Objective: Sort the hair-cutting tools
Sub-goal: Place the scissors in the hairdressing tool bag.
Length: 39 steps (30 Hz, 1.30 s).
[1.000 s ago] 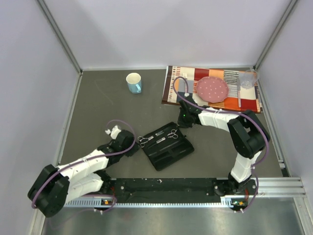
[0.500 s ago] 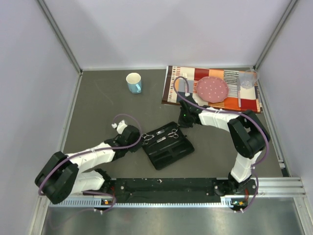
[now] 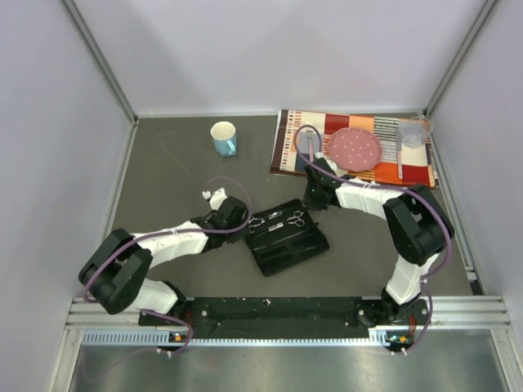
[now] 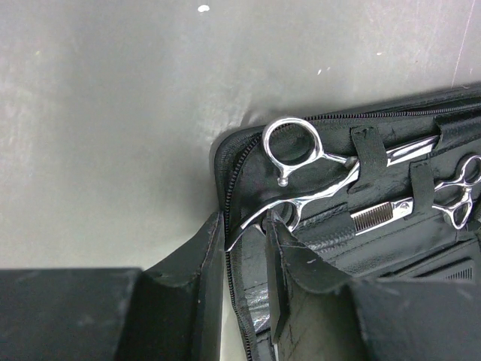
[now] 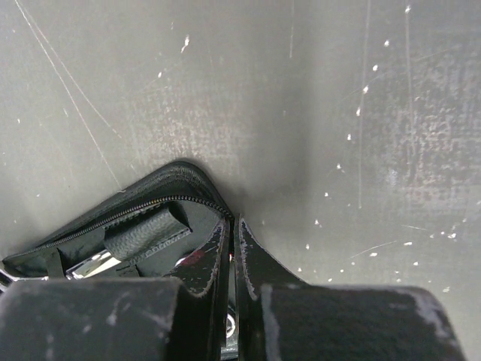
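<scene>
The black zip case (image 3: 290,245) lies open between the arms. One pair of silver scissors (image 4: 301,162) sits under a strap at the case's left end (image 3: 257,222). A second pair (image 4: 458,197) is strapped further right (image 3: 294,218). My left gripper (image 4: 246,226) straddles the case rim (image 4: 225,154) and is shut on it beside the first scissors' lower ring; it shows in the top view too (image 3: 243,220). My right gripper (image 5: 232,222) pinches the case's far corner rim (image 5: 173,197), also in the top view (image 3: 315,202). I cannot make out the combs.
A blue and white mug (image 3: 223,137) stands at the back. A striped placemat (image 3: 286,155) at the back right carries a pink plate (image 3: 354,148), a fork (image 3: 309,143) and a clear glass (image 3: 413,133). Grey walls enclose the table.
My left gripper has moved right and away from me, carrying the scissors along with the case. The case has shifted slightly right and back. The right gripper stays at its corner.
</scene>
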Each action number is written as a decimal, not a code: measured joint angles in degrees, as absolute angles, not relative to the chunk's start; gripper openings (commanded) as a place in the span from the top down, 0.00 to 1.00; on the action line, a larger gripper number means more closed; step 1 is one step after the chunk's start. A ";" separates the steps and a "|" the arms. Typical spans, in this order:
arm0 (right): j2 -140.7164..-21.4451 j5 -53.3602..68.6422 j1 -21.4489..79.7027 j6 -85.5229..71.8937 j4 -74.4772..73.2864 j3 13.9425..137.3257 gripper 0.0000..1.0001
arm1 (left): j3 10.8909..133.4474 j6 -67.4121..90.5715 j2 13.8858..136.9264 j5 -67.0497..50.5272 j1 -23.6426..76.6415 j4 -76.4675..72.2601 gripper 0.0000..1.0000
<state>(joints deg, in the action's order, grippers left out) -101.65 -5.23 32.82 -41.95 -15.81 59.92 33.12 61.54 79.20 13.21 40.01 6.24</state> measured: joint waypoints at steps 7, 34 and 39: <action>-100.97 -6.44 32.40 -41.06 -15.42 59.22 0.99 | 37.28 56.66 82.76 12.27 40.53 6.44 0.31; -100.88 -6.39 32.47 -40.45 -15.53 59.22 1.00 | 41.71 49.93 83.92 12.27 42.15 10.17 0.48; -100.92 -6.37 32.47 -40.25 -15.51 59.22 1.00 | 43.99 48.75 86.67 12.25 42.15 9.69 0.47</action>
<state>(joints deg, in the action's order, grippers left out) -100.92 -6.37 32.47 -40.25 -15.51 59.22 43.99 48.75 86.67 12.25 42.15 9.69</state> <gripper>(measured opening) 0.008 0.527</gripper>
